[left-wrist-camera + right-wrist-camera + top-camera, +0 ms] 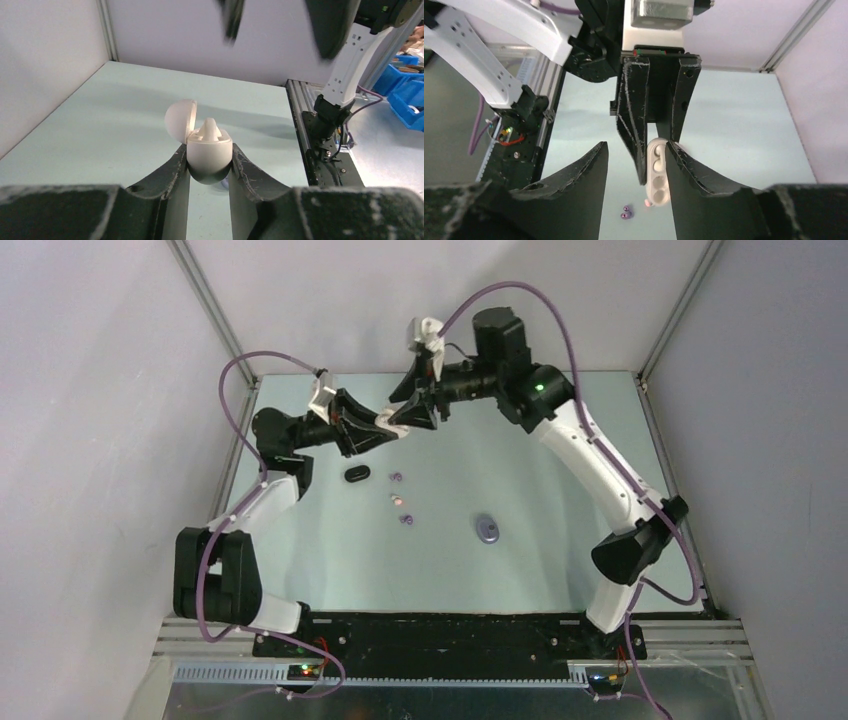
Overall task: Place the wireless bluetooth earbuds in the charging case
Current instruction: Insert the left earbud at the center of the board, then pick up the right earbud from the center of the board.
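My left gripper (388,426) is shut on the open white charging case (210,152) and holds it above the table, with the lid (180,119) flipped back. A white earbud (209,131) sits in the case with its stem up. My right gripper (413,412) is open and empty, above the case (658,175); both its fingers are clear of the case. On the table below lie purple earbuds (396,476), a pale earbud (396,499) and more purple earbuds (406,521). A purple pair (626,214) also shows in the right wrist view.
A black oval case (356,474) lies left of the earbuds. A grey-purple oval case (487,528) lies to their right. White walls and metal frame posts enclose the pale green table (560,470). The arm bases sit along the black near rail (450,635).
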Robot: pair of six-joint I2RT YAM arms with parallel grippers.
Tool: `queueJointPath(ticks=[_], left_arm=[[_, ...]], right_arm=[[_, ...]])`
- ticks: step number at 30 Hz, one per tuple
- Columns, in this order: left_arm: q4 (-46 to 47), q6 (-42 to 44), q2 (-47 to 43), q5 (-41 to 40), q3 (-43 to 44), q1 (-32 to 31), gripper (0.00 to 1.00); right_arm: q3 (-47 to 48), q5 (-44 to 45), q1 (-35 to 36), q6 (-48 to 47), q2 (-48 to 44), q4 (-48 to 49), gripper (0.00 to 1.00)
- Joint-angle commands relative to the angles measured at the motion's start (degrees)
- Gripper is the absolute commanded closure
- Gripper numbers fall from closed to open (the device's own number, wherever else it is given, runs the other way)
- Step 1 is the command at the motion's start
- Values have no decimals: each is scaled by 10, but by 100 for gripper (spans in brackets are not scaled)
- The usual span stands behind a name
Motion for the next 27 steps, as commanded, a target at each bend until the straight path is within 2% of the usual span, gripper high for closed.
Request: queueJointPath(ticks=[1,4,6,9,11,14,18,21,22,24,27], left_arm=[[-24,18,6,-7,31,24,100],[-56,20,-5,-7,29,39,100],[-73,33,-26,-5,18,52,100],[-88,38,-65,-31,-11,82,100],[-90,39,-99,-48,-32,93,100],[-99,49,-151,-73,-54,94,100],[-129,62,-201,-105,-77,96,100],[-181,96,-226,-126,-85,99,100],[-203,95,-228,-138,-84,103,100],[-220,90,-236,-141,-87,108,100],[-279,131,-251,-138,-87,110,100]], right_arm=[[27,-48,-40,79,-61,50,49],[2,-44,-64,91,-73,72,49],[-48,-17,-78,74,-90,85,51],[-166,82,-82,31,-122,120,55],[-217,115,-79,15,-136,123,60],[-269,148,-72,-5,-124,109,65],[-245,144,-62,-32,-55,17,75],[-211,178,-58,42,24,7,78],[-195,182,-60,114,53,11,79],[-174,181,-55,187,92,12,78],[-135,202,-42,237,153,-6,75]])
